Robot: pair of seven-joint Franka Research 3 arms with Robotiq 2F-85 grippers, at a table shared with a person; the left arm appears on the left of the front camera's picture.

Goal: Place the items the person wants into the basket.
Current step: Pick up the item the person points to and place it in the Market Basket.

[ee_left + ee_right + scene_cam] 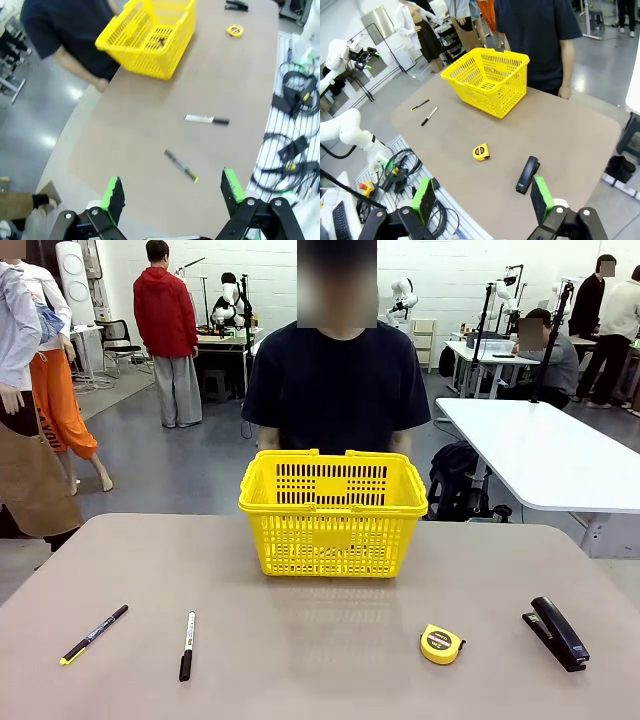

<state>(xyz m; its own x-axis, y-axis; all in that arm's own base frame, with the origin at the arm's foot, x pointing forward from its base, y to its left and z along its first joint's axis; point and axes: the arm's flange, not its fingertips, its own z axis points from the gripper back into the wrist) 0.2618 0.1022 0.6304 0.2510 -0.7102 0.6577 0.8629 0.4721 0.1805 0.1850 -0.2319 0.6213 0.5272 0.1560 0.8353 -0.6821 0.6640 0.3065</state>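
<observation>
Left wrist view: dark item (161,42) in the basket (167,67); left gripper (172,186) and right gripper (482,195) gape empty.

Yellow slotted-lattice plastic basket (333,540) on a plain taupe surface (300,665); near the basket, a round yellow, black-centred tape measure (441,644) and black stapler (557,632).

Grey floor (200,470); white walls (450,270); white table (540,450)

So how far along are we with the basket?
Done: perhaps one thing. A dark item lies inside the basket, too blurred to name. In hand: nothing; the left tool and right tool are open and empty. Left: the tape measure, stapler and two pens lie on the table.
</observation>
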